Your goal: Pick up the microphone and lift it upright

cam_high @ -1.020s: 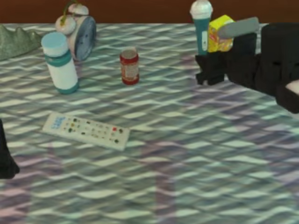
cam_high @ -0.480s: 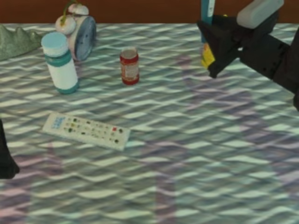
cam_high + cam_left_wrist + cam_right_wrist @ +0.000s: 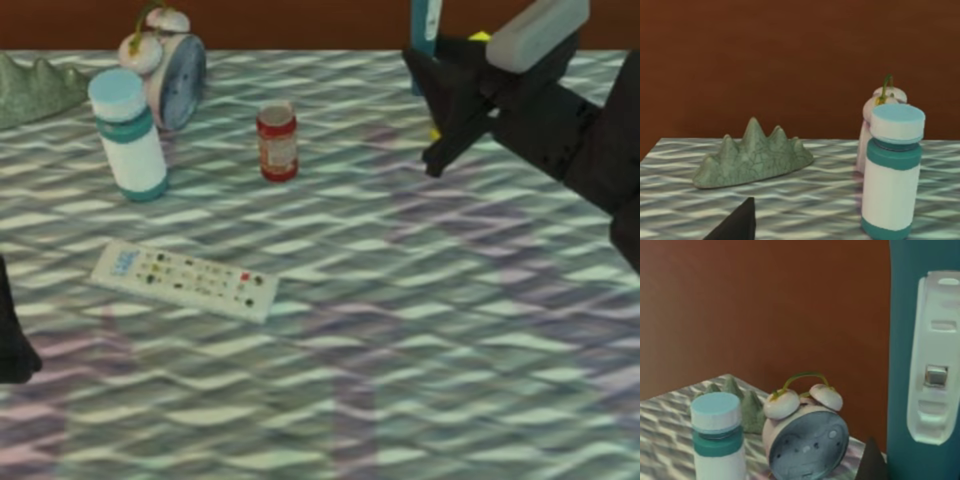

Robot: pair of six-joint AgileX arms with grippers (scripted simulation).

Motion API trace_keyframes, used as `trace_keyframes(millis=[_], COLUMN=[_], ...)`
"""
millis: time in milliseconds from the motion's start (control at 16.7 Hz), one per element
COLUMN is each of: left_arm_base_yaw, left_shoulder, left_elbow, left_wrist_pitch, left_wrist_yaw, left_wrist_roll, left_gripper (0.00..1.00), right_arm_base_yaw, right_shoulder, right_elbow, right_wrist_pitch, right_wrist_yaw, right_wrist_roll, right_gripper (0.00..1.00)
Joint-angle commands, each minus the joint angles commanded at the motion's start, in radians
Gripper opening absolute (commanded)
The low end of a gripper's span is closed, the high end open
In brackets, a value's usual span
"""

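Note:
The microphone (image 3: 425,22) hangs upright at the table's far right, off the cloth. Only its teal handle with the white switch strip shows in the top view; its white head is cut off by the upper edge. My right gripper (image 3: 442,85) is shut on the lower handle. In the right wrist view the teal handle (image 3: 902,365) fills one side, with the switch strip (image 3: 935,357) facing the camera and a dark fingertip (image 3: 871,464) beside it. My left arm (image 3: 12,340) stays parked at the near left edge.
A white bottle with teal bands (image 3: 128,135) and an alarm clock (image 3: 170,65) stand at the far left, with a green rock ornament (image 3: 35,88) beside them. A red can (image 3: 277,142) stands mid-table and a remote (image 3: 185,279) lies nearer. A yellow box (image 3: 481,37) is mostly hidden behind my right gripper.
My right gripper has risen with the microphone, taking it off the table; its white head has left the top view. In the last half second gripper and microphone shifted slightly left.

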Motion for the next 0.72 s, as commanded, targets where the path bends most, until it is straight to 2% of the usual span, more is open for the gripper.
trace_keyframes(millis=[240, 360, 480, 720], left_arm_base_yaw=[0.000, 0.000, 0.000, 0.000], left_shoulder=[0.000, 0.000, 0.000, 0.000], left_elbow=[0.000, 0.000, 0.000, 0.000], left_wrist_pitch=[0.000, 0.000, 0.000, 0.000], left_wrist_yaw=[0.000, 0.000, 0.000, 0.000], left_wrist_roll=[0.000, 0.000, 0.000, 0.000], left_gripper=[1.00, 1.00, 1.00, 1.00], right_arm_base_yaw=[0.137, 0.194, 0.216, 0.213], right_shoulder=[-0.027, -0.041, -0.048, -0.044], right_elbow=[-0.051, -0.073, -0.082, -0.079], right_wrist_pitch=[0.102, 0.143, 0.161, 0.159], right_wrist_yaw=[0.134, 0.191, 0.213, 0.210], right_wrist_roll=[0.000, 0.000, 0.000, 0.002], right_gripper=[0.00, 0.00, 0.00, 0.00])
